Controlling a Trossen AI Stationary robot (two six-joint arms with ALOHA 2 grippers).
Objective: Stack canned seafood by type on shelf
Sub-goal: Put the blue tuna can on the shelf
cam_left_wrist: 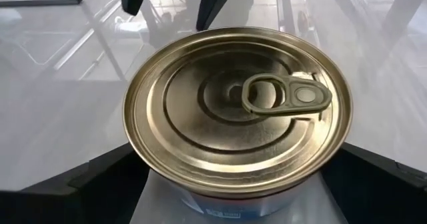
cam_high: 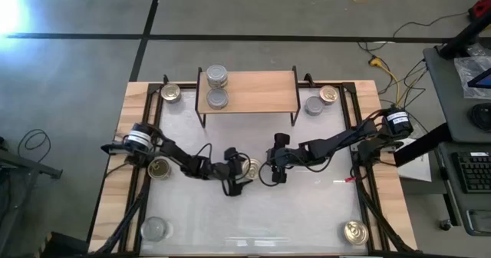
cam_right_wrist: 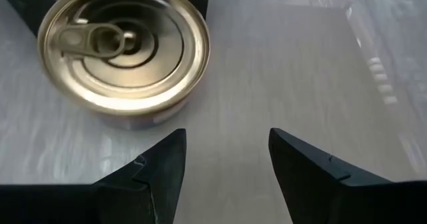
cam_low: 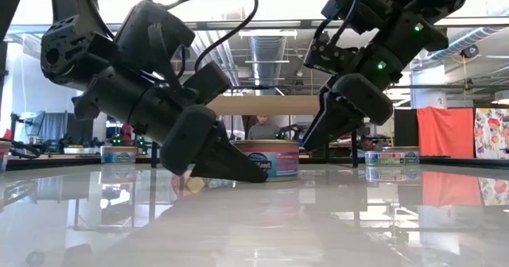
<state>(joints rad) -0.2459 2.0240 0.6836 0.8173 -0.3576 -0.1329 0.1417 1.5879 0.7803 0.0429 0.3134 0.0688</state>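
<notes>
Mid-table, on the white table top [cam_high: 307, 212]: left gripper [cam_high: 239, 173] spread to full width around a gold-topped tin [cam_high: 251, 166], dark fingers [cam_left_wrist: 100, 177] flanking both sides of the can in the left wrist view, pads not yet visibly pressing on its wall. Not a grasp yet, by the look of it. Tin upright, pull-tab on top, sitting right between the jaws, so closing would seem enough to take it.

Just across the same tin: right gripper [cam_high: 276, 170], fingers [cam_right_wrist: 157, 171] parted about halfway with only bare table between them, holding nothing. In the right wrist view the tin off to one side of that gap, not in line with it. Left arm clearly the nearer and better placed of the two.

Behind, toward the table's far edge: wooden shelf [cam_high: 261, 93] on black wire legs, two silver-topped tins [cam_high: 217, 76] [cam_high: 218, 98] already at its left end, the rest of the board bare. Gold tin well apart from the shelf; carry likely to run straight across the table toward it.

Further tins loose on the table: near the shelf's left leg [cam_high: 170, 94], near its right leg [cam_high: 328, 95], beside the left arm [cam_high: 159, 168], at both near corners [cam_high: 153, 228] [cam_high: 354, 231].
</notes>
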